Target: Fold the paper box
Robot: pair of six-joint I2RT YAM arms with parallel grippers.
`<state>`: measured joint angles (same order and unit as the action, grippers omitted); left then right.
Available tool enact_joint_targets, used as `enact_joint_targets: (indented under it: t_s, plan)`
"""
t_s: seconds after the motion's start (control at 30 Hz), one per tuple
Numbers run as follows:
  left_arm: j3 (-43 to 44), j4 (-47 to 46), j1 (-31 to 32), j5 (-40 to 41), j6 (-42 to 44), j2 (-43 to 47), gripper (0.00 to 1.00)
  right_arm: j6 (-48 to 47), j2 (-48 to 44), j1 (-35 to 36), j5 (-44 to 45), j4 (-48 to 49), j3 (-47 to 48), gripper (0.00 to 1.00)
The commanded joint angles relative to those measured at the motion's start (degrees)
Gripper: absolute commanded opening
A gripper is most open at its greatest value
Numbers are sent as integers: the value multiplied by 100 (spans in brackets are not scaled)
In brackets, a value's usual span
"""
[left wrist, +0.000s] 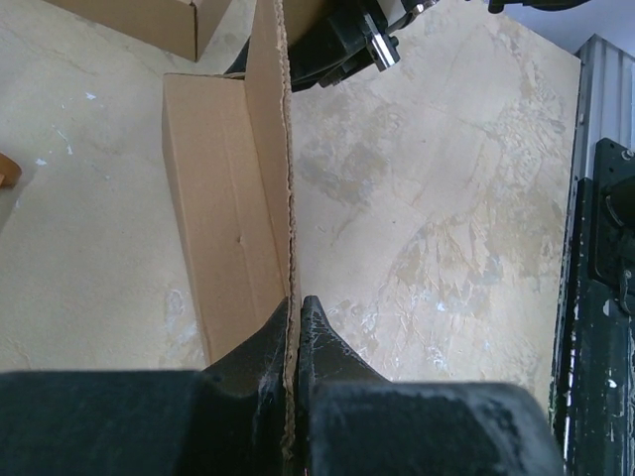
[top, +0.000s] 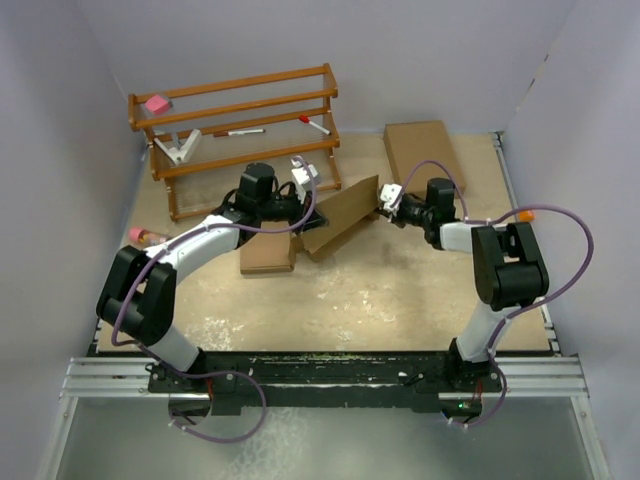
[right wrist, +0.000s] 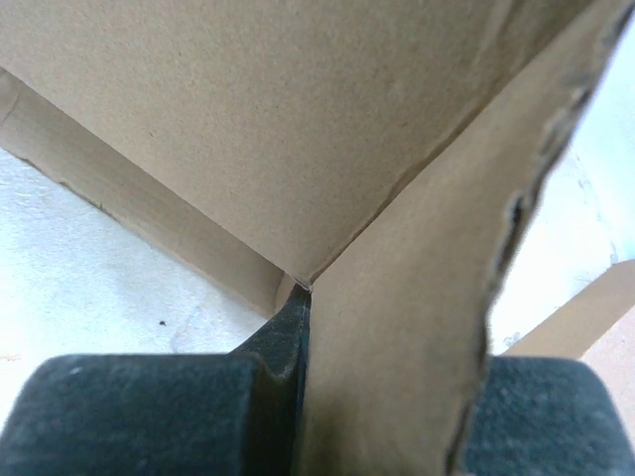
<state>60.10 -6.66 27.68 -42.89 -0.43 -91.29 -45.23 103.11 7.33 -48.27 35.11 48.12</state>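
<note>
The paper box [top: 345, 215] is a brown cardboard blank, partly folded, held up off the table between both arms. My left gripper [top: 303, 212] is shut on its left end. In the left wrist view the fingertips [left wrist: 319, 327] pinch the box's thin serrated edge [left wrist: 268, 119], with another of its panels to the left. My right gripper [top: 380, 207] is shut on the right end. In the right wrist view a cardboard flap [right wrist: 407, 327] fills the jaws. One finger [right wrist: 286, 332] presses against it and the other is hidden behind it.
A second brown box [top: 268, 252] lies on the table under my left arm. A larger flat brown box [top: 422, 150] lies at the back right. A wooden rack [top: 235, 120] with markers stands at the back left. A pink-tipped object [top: 140, 235] lies at the left wall.
</note>
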Motion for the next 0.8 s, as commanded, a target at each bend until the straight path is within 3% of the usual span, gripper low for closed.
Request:
enact_joint_targets:
  t_s: [0.0,0.13,0.27,0.37,0.53,0.77]
  plan:
    - [138,-555,-61,-141,-310,71,4,-312,-389,40,-408,-669,352,0]
    - [212,-668,-68,233,-922,391,5,-541,-624,24,-181,-3219,1473,0]
    - [251,-677,-79,430,-1816,643,12,-543,-678,25,292,-5763,2407,0]
    - [99,-854,-71,468,-2702,706,15,-366,-739,23,629,-7026,2804,0]
    - [-322,-1141,-6,559,-3922,820,12,-156,-1005,24,1219,-8298,3198,0]
    - [-577,-1009,634,941,-4419,483,7,224,-925,41,2280,-9033,3554,0]
